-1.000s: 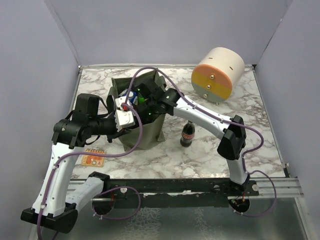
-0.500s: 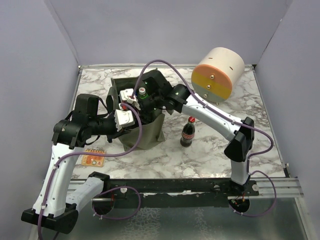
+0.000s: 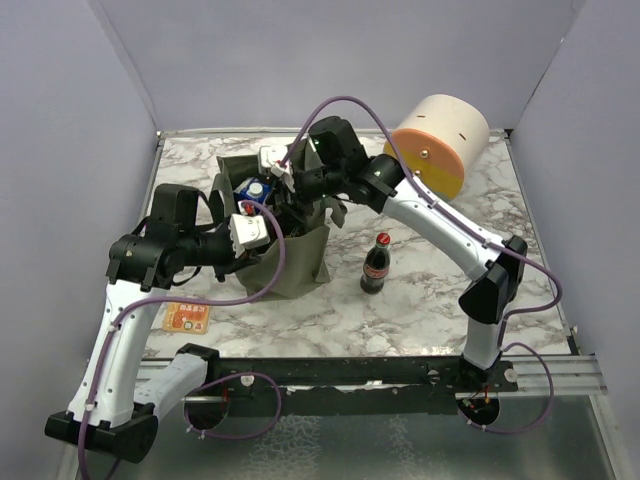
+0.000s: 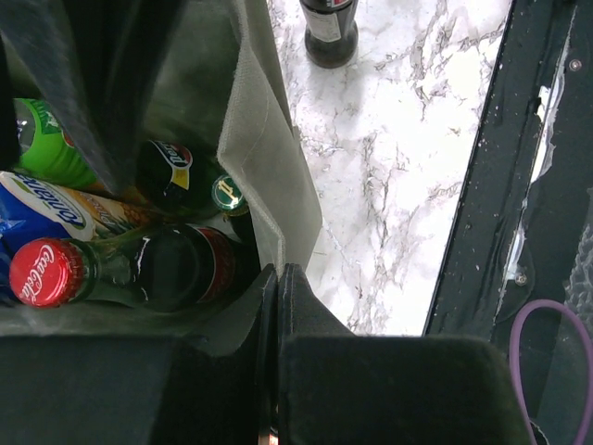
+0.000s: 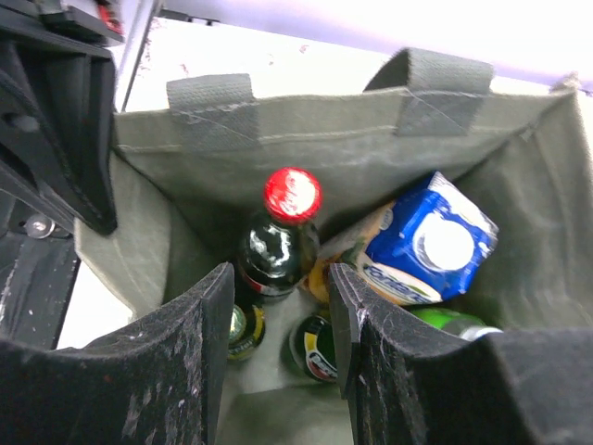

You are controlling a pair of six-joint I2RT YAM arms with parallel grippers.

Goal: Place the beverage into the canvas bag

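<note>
Overhead, right tool gapes slightly, empty; left tool pinches canvas bag.

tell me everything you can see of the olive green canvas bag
The olive-green canvas bag is a boxy fabric tote with loop handles, standing upright and open on the marble table. The left gripper pinches its rim. Inside are a red-capped cola bottle, green bottles and a blue pack.

The standing cola bottle is cut off at the top edge.
</note>
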